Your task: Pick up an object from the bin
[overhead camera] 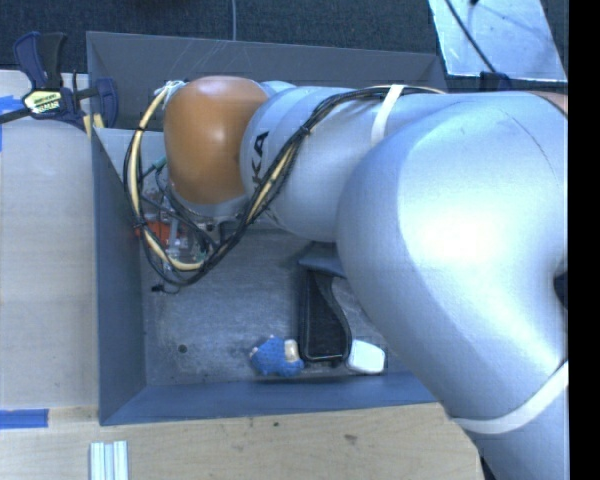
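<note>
My gripper (187, 236) is low in the far left part of the bin, mostly hidden under the arm's orange cover and cables. A small orange-red piece (156, 231) shows at its left side; whether it is a loose thing or part of the gripper is unclear. Along the near wall lie a small blue lump (273, 359) with a pale end, a black flat oblong thing (322, 320) with a lighter rim, and a white block (369, 358). All three lie well apart from the gripper, to its near right.
The arm's thick silver body covers the right half of the bin and hides what lies below it. Bare grey floor shows between the gripper and the near wall. The bin's left wall is close beside the gripper.
</note>
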Controlling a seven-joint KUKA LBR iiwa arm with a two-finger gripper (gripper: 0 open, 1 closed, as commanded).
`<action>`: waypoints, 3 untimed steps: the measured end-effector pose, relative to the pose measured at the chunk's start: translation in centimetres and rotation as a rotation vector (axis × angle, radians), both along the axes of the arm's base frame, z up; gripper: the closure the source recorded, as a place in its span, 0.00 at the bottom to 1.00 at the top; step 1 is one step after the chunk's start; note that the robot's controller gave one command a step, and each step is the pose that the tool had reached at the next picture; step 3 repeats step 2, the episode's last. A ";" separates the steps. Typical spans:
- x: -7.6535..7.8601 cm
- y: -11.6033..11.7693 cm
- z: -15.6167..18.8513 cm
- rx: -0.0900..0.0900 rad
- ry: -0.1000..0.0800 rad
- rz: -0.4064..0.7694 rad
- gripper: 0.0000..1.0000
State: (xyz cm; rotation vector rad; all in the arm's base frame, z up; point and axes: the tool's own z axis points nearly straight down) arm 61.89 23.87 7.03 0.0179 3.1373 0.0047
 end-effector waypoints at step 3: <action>-1.9 -3.0 13.2 0.000 -0.008 0.022 1.00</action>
